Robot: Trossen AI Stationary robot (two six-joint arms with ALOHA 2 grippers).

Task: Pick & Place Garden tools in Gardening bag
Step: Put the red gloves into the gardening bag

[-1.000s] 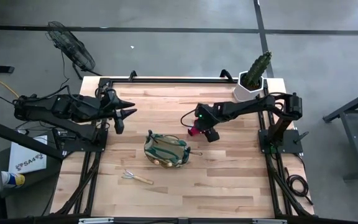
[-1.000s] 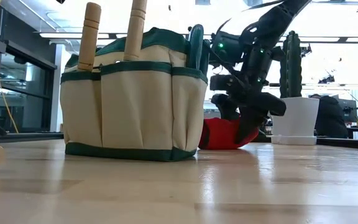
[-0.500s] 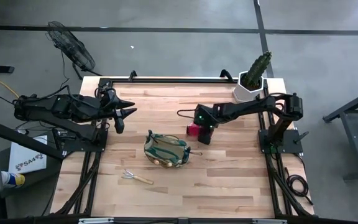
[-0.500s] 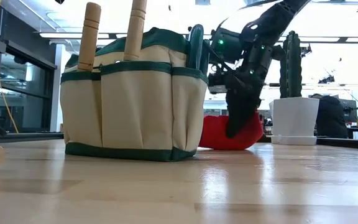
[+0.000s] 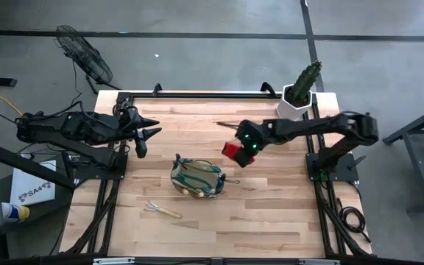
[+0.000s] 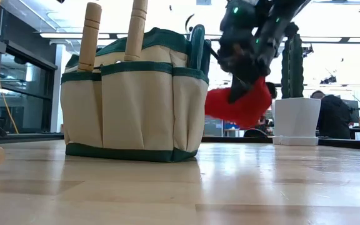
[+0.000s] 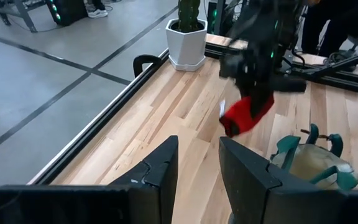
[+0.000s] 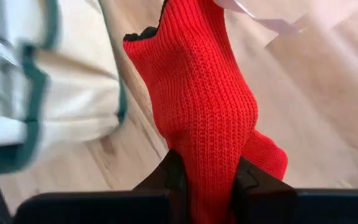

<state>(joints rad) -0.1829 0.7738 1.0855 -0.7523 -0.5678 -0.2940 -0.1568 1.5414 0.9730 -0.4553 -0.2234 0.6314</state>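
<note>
My right gripper (image 5: 240, 152) is shut on a red knitted glove (image 6: 239, 106), held in the air just beyond the right side of the tan gardening bag (image 5: 196, 177). The bag stands on its green-trimmed base. Two wooden handles (image 6: 91, 34) and green-handled shears (image 6: 197, 47) stick up out of it. A wooden-handled hand rake (image 5: 160, 210) lies flat on the table, nearer than the bag. My left gripper (image 5: 147, 132) waits open above the table's left side. My right gripper pinches the glove's bunched knit (image 8: 207, 149) between its two fingers, around the glove's middle. The fingers come from above, slanting down. The glove is lifted clear of the table and hangs slack below the fingers, its black-edged cuff (image 8: 145, 31) pointing away.
A green cactus in a white hexagonal pot (image 5: 298, 96) stands at the far right corner. Bare wood lies right of the bag and along the near edge. A fan (image 5: 83, 55) stands on the floor beyond the far left corner.
My right gripper came down over the glove lying on the table, shut on it and rose. The glove has gone from flat on the wood to lifted clear, beside the bag's upper rim. My left arm has kept still.
</note>
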